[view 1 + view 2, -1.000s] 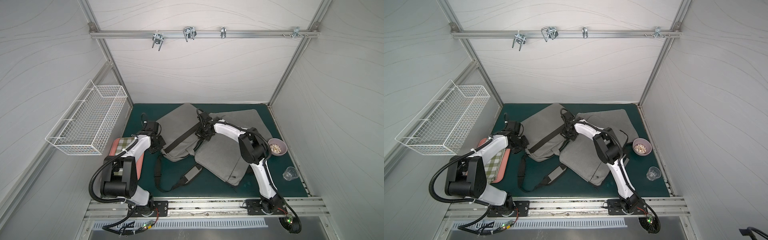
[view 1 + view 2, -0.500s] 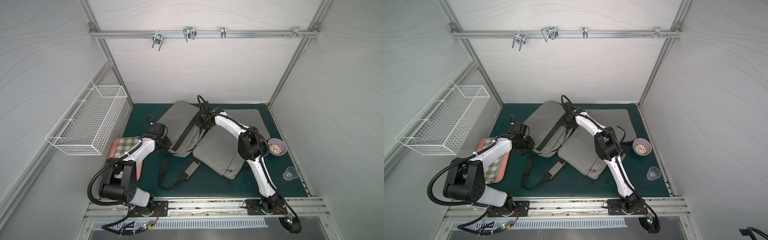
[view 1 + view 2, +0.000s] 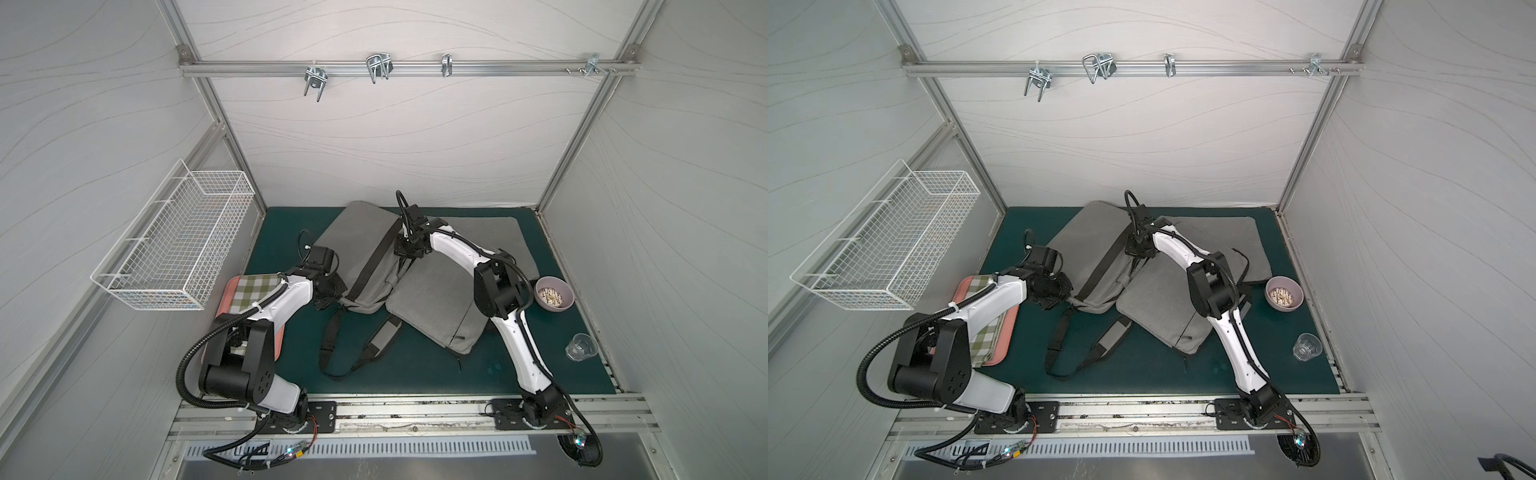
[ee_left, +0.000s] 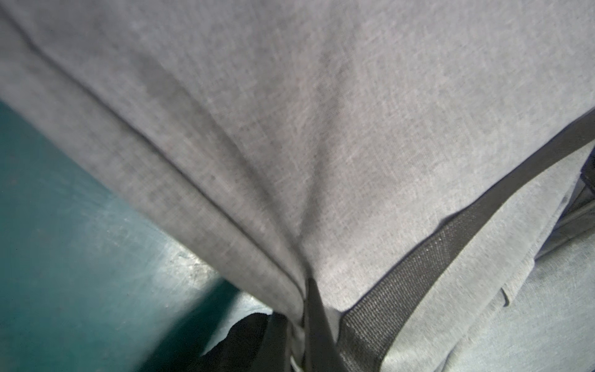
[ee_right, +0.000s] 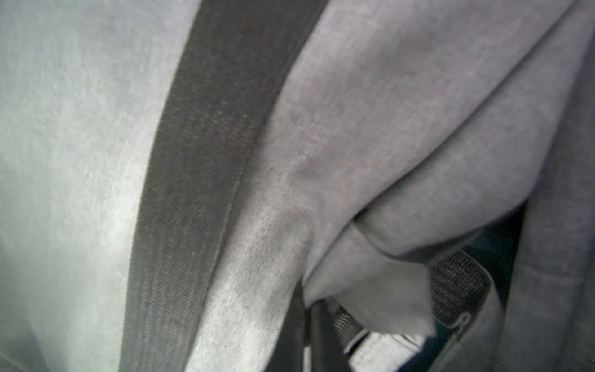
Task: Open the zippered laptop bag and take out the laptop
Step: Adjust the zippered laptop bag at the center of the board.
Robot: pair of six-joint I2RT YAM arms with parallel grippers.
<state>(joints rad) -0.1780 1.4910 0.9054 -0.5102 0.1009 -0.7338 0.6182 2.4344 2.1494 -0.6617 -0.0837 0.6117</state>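
Left wrist view is filled with blurred grey cloth: the laptop bag (image 4: 289,128). Its folds run into the left gripper (image 3: 331,296), which is clamped on the bag's near corner. The bag's inside is hidden. At the bag's far side the right gripper (image 3: 406,253) is buried in fabric and black strap (image 5: 209,161), and I cannot tell whether it grips. A second grey sleeve (image 3: 440,307) lies against the bag's right side. Both rest on a green mat (image 3: 415,370). A wire basket (image 3: 174,245) hangs on the left wall. A bowl (image 3: 555,293) and a glass (image 3: 581,347) stand at the right.
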